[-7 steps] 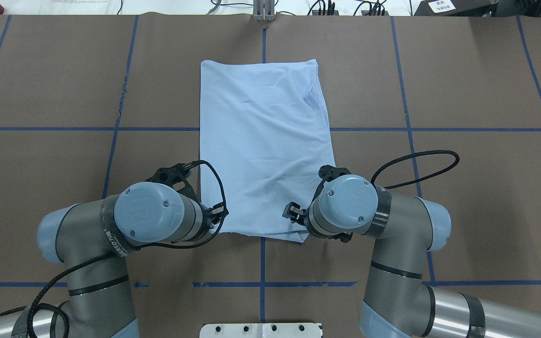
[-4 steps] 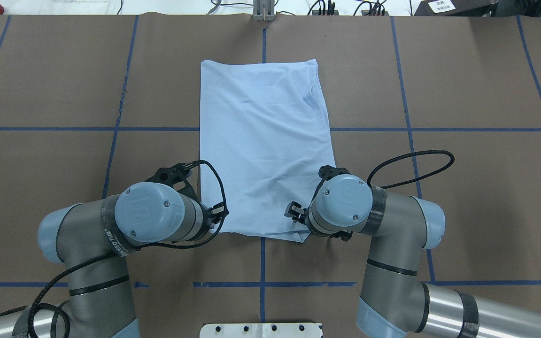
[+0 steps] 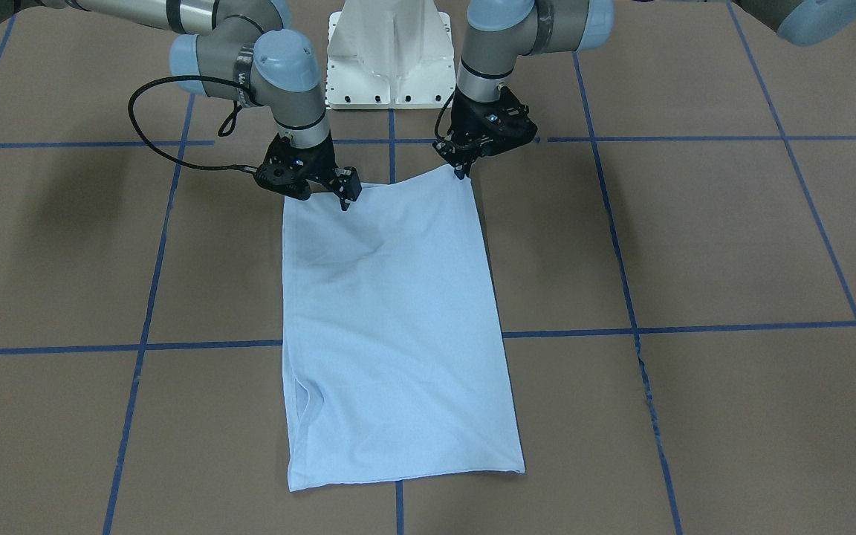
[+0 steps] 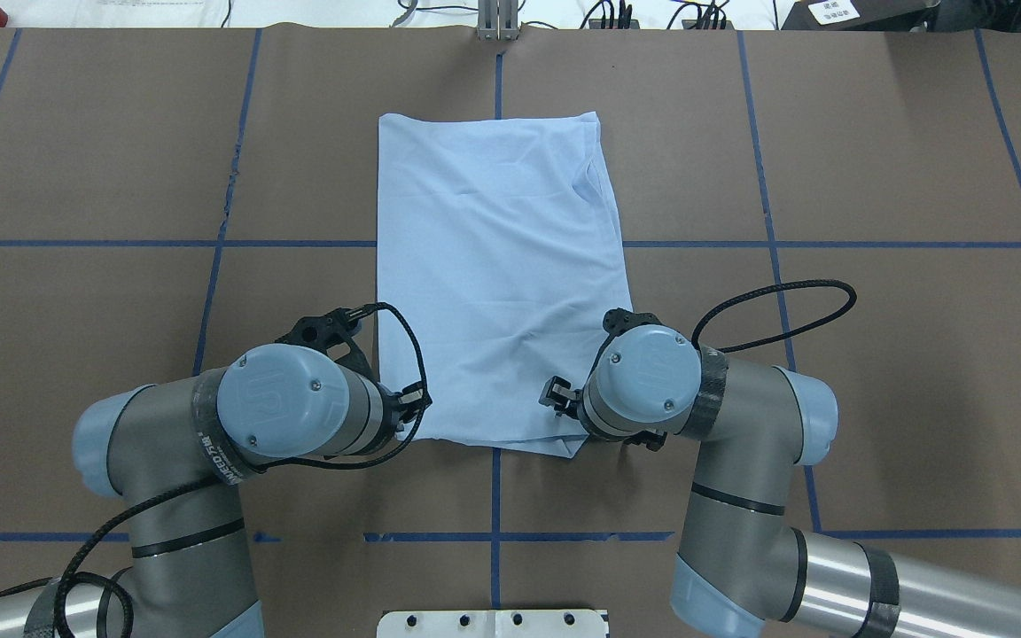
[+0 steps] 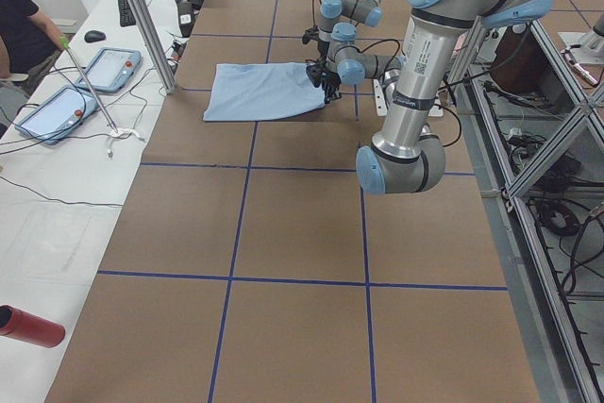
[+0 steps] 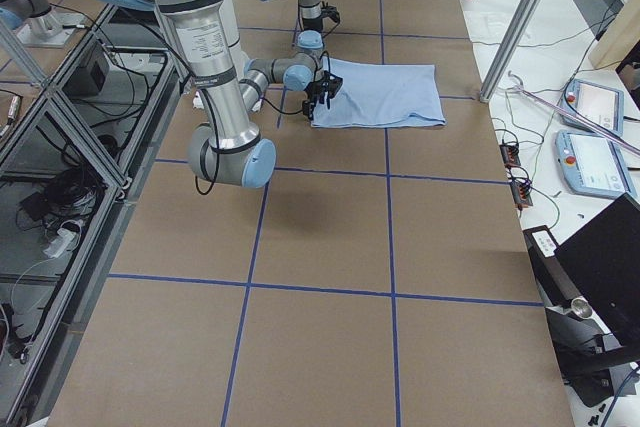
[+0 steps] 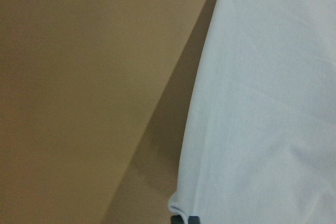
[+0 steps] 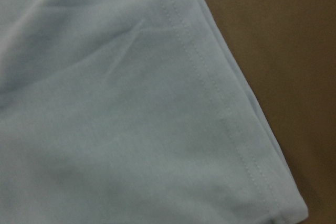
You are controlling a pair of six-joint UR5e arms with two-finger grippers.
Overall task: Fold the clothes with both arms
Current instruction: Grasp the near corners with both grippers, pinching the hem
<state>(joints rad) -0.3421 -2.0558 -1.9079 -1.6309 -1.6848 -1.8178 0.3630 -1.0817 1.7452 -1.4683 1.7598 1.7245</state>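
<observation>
The light blue T-shirt [image 4: 497,266] lies folded into a long rectangle on the brown table [image 4: 874,354]; its print is hidden. It also shows in the front view [image 3: 391,319]. My left gripper [image 3: 461,171] is shut on the shirt's near corner on the robot's left and holds it slightly raised; the left wrist view shows the cloth [image 7: 262,103] pinched at its bottom edge. My right gripper [image 3: 345,199] stands over the shirt's near edge at the other corner and looks open. The right wrist view shows only the hemmed corner [image 8: 131,119], no fingertips.
The white pedestal base [image 3: 387,52] stands just behind the shirt's near edge. Blue tape lines [image 4: 76,242] cross the table. A red cylinder [image 5: 28,326] and tablets [image 5: 57,110] lie on the side bench, where a person [image 5: 24,25] stands.
My right wrist has shifted a little to the left, in over the shirt's near corner. The left arm and the shirt have not moved.
</observation>
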